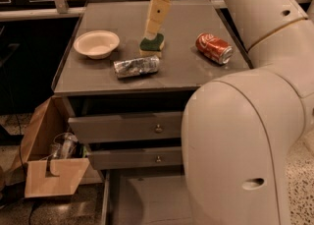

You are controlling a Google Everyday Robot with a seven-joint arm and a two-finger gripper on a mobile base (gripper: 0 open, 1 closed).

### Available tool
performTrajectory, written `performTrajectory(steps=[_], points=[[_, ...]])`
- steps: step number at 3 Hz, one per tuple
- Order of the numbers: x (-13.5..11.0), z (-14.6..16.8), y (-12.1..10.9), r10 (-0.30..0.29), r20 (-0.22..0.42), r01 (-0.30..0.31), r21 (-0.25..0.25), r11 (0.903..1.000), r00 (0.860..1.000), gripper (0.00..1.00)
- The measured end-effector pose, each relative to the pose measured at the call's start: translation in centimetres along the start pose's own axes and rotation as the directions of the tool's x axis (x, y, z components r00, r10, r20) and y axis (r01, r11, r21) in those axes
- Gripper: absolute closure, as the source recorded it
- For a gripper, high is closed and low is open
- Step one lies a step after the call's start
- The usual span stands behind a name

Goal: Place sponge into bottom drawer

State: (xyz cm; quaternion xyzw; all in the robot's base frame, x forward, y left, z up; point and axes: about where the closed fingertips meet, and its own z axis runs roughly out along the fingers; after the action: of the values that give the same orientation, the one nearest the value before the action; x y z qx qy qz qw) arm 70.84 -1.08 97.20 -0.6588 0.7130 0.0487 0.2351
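Pickup stage: gripper (148, 36) is above the sponge (154, 47), hold cannot be told; next, lift toward bottom drawer (147, 197) far below

- Sponge (152, 46): dark green top, pale yellow foam.
- End effector (150, 36), above the sponge, mid-counter: cream-yellow.
- Counter (191, 74): matte grey.
- Bottom drawer (147, 202): grey, paler inside.
- Bowl (96, 43), near the left edge: off-white.
- Foil packet (137, 66), near the front edge: crinkled silver.
- Soda can (214, 48), near the right edge: red, white lettering.
- Cardboard box (51, 177): tan.
- Floor (304, 170): speckled.
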Motion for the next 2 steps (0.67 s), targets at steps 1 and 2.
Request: performTrajectory(steps=[1, 2], points=[[0.10, 0.67, -0.57, 0.014, 0.017, -0.014, 0.000, 0.9999, 1.000, 0.00], [0.84, 1.44, -1.52, 0.043, 0.020, -0.043, -0.005, 0.9991, 0.999, 0.00]])
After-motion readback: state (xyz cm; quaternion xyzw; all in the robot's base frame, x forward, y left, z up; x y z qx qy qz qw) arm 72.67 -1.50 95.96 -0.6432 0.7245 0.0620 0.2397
